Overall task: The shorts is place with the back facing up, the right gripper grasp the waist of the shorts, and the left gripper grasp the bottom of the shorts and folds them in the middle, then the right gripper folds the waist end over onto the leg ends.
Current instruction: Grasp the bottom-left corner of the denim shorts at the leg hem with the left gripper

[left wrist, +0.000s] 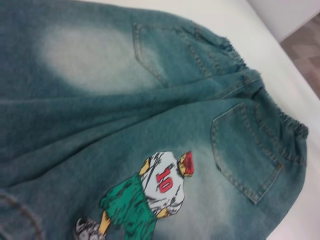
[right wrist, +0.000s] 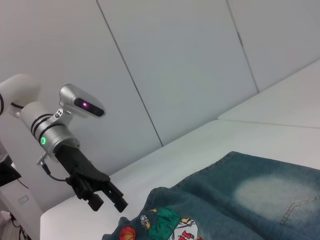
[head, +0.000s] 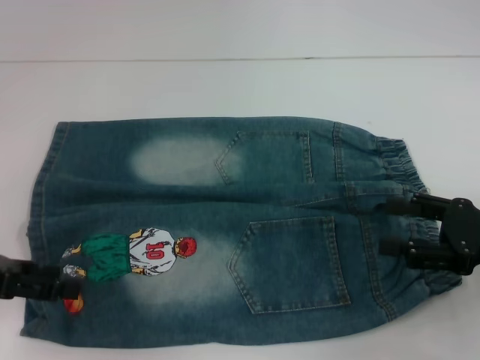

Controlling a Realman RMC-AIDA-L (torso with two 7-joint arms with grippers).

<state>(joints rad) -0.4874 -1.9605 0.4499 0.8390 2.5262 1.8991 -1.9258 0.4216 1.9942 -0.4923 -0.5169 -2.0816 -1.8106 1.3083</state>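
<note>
The blue-green denim shorts [head: 225, 225] lie flat, back pockets up. The puckered waist [head: 401, 161] is at the right and the leg hems [head: 41, 195] at the left. The cartoon print numbered 10 [head: 146, 255] sits on the near leg. My right gripper [head: 391, 225] is open, its two black prongs spread over the waistband beside the near pocket. My left gripper [head: 71, 283] reaches in at the near leg's hem by the print's feet. The right wrist view shows this left gripper [right wrist: 107, 204] with fingers apart, just beside the hem.
The shorts rest on a white table [head: 225, 82] whose far edge meets a pale wall. In the left wrist view the table's edge [left wrist: 280, 50] drops to brown floor [left wrist: 305, 50] beyond the waist.
</note>
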